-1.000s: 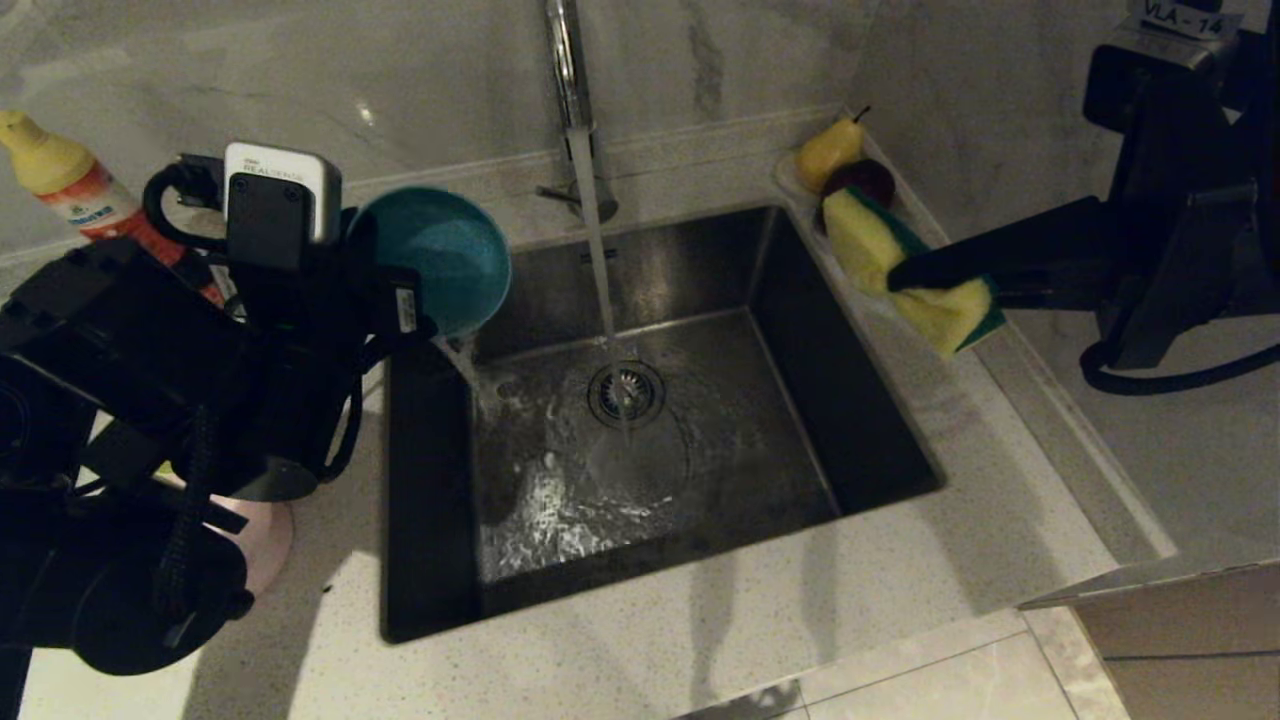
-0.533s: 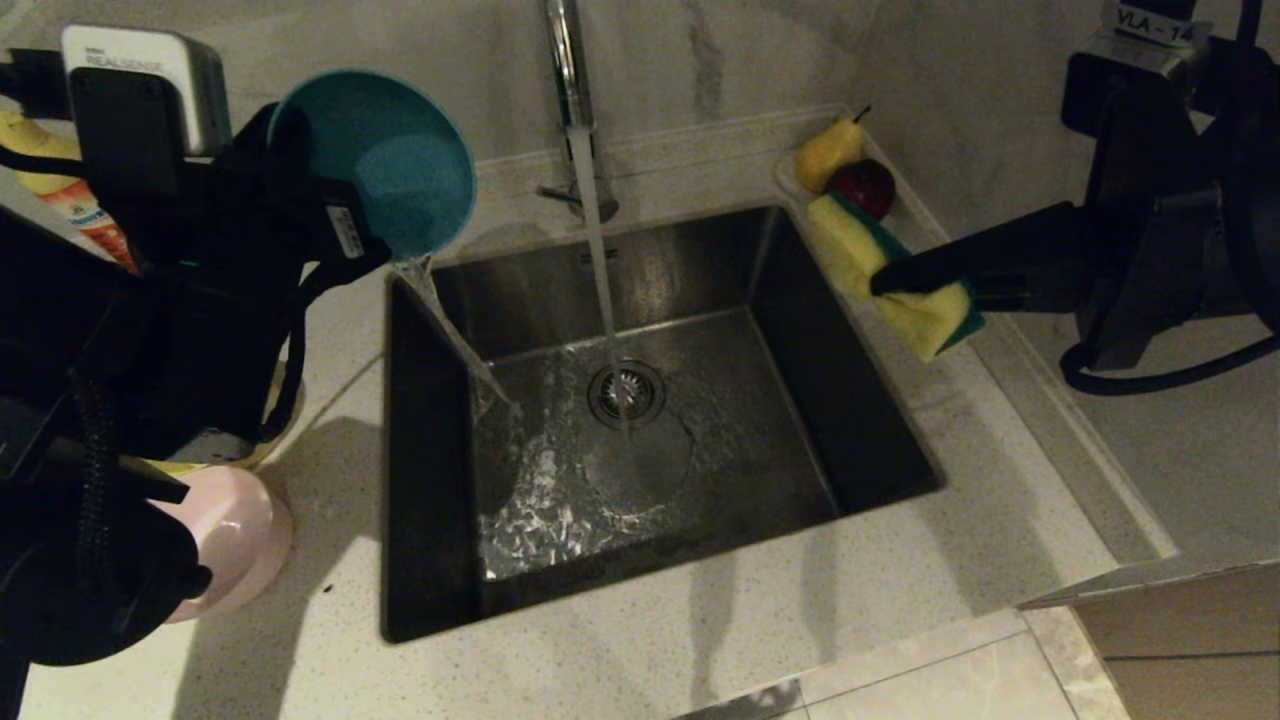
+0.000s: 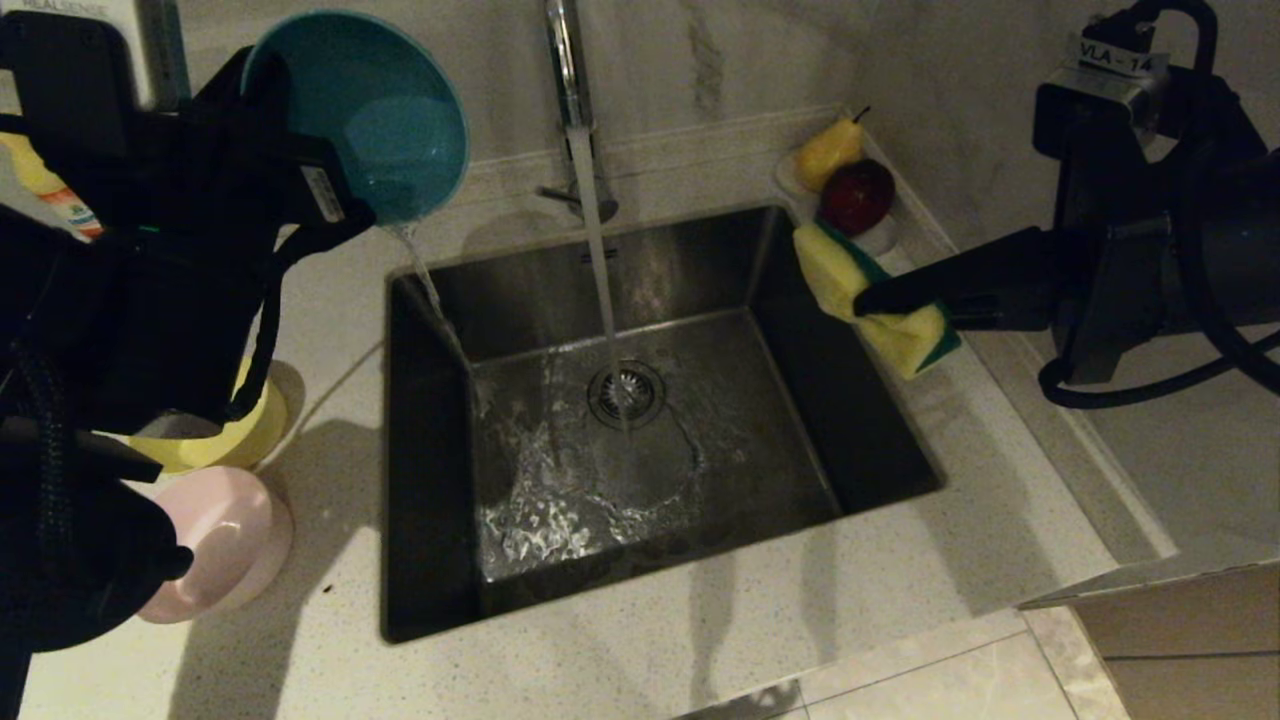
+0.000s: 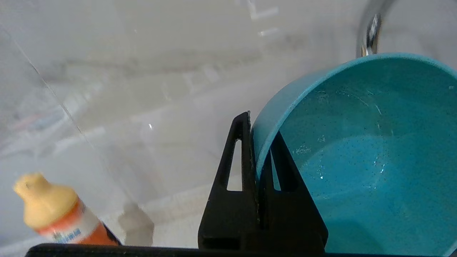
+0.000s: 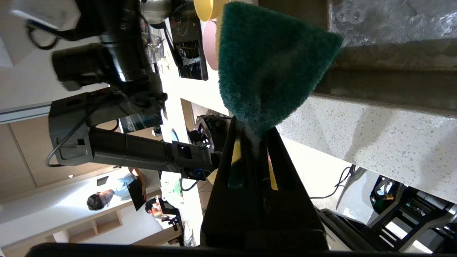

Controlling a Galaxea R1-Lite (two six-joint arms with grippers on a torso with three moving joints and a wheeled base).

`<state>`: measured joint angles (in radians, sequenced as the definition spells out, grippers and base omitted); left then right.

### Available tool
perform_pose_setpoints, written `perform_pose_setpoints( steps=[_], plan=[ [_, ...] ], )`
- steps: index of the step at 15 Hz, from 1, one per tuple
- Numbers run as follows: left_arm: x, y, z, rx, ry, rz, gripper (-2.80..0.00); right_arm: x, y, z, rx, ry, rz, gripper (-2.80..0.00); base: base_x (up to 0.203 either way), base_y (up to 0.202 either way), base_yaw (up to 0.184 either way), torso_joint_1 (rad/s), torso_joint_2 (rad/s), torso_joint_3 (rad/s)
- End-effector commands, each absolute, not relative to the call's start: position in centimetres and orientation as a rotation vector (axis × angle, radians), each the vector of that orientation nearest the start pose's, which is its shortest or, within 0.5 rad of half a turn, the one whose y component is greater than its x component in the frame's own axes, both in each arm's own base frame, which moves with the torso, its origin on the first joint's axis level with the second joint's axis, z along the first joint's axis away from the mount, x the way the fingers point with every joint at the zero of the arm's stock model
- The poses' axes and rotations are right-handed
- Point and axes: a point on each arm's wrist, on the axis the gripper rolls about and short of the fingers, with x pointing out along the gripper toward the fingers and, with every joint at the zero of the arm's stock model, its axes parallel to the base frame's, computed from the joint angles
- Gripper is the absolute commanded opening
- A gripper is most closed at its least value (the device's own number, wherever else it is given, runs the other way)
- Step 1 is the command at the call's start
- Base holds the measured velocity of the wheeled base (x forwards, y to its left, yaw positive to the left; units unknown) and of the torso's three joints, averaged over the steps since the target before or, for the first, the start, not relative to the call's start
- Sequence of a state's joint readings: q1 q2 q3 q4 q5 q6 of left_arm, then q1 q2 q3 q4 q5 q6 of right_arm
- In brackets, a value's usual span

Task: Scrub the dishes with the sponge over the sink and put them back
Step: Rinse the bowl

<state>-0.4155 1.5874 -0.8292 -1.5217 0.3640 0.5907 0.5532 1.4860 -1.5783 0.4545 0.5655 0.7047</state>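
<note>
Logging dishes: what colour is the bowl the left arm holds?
Teal blue bowl, clearest in the left wrist view.

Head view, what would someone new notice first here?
Probably the blue bowl, tipped in the left gripper at the sink's back left corner, spilling a thin stream into it. Next, the tap running onto the drain, and the sponge pinched in the right gripper over the sink's right edge.

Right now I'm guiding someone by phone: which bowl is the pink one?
Start at the sink and go to the counter on its left. Two bowls sit there; the pink bowl is nearer the front edge, just in front of the yellow bowl.
</note>
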Motion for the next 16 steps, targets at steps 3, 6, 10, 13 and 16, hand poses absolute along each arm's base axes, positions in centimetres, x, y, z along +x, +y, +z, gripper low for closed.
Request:
perform_pose_setpoints(
  steps=[3,6,10,13,16],
  plan=[
    [23.4,-9.4,32.0,0.256,-0.753,0.173,-2.8,19.4,13.3,35.4,0.625,0.76,0.922,-2.8,0.0,0.0,0.0,0.0,0.0,0.0],
    [23.2,-9.4,32.4,0.261,-0.778,0.154,-2.8,19.4,13.4,35.4,0.624,0.762,0.921,-2.8,0.0,0.0,0.0,0.0,0.0,0.0],
    [21.7,-8.9,34.0,0.253,-0.853,0.139,-2.8,19.3,13.3,35.3,0.623,0.763,0.921,-2.8,0.0,0.0,0.0,0.0,0.0,0.0],
    [21.2,-8.7,34.5,0.25,-0.875,0.139,-2.8,19.3,13.3,35.3,0.622,0.762,0.921,-2.8,0.0,0.0,0.0,0.0,0.0,0.0],
    [20.5,-8.4,35.0,0.248,-0.9,0.138,-2.8,19.5,13.4,35.2,0.621,0.766,0.92,-2.8,0.0,0.0,0.0,0.0,0.0,0.0]
  ],
)
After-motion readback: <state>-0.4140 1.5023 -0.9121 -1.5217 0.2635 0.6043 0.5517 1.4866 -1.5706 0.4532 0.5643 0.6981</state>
